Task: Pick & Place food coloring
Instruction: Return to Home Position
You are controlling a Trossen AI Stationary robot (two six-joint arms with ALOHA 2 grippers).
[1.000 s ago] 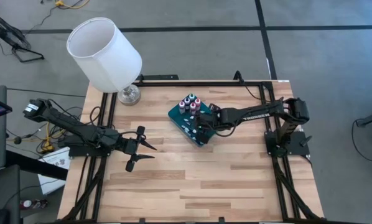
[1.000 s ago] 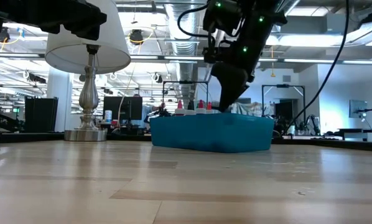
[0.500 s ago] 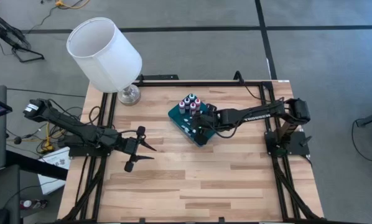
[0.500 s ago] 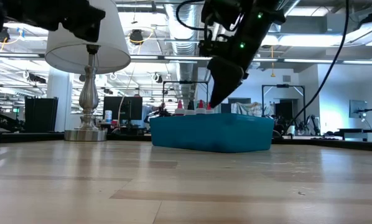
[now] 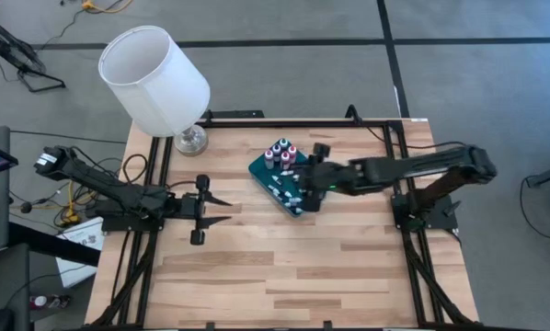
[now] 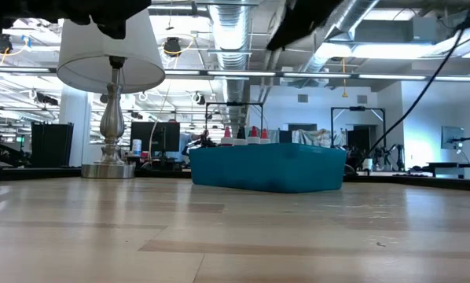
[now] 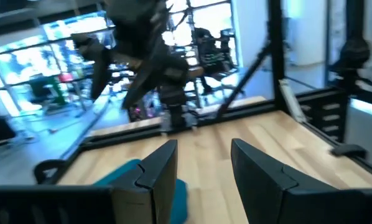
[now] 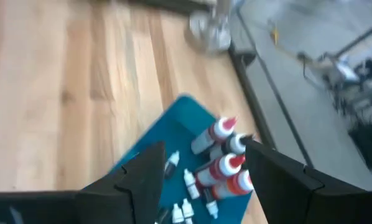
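A teal tray (image 5: 277, 184) lies on the wooden table, right of the middle. Several food coloring bottles (image 5: 280, 153) stand upright in its far corner, their caps (image 6: 247, 134) showing over the tray's wall (image 6: 266, 167). A few small bottles (image 8: 186, 185) lie flat on the tray's floor (image 8: 173, 140). My right gripper (image 5: 310, 180) hangs open above the tray's right side with nothing between its fingers (image 8: 201, 180). Near the table's left edge my left gripper (image 5: 201, 210) is open and level, pointing toward the tray (image 7: 204, 168).
A lamp with a white shade (image 5: 155, 78) stands on its metal base (image 5: 190, 140) at the table's far left corner. A black frame (image 5: 284, 119) runs along the table's edges. Bare wood (image 5: 284, 267) lies between the tray and the near edge.
My right gripper has opened and risen out of the tray, drawing back a little toward the table's right edge and turning as it went. The bottles and the tray stay where they were. My left gripper has tipped and turned a little in place.
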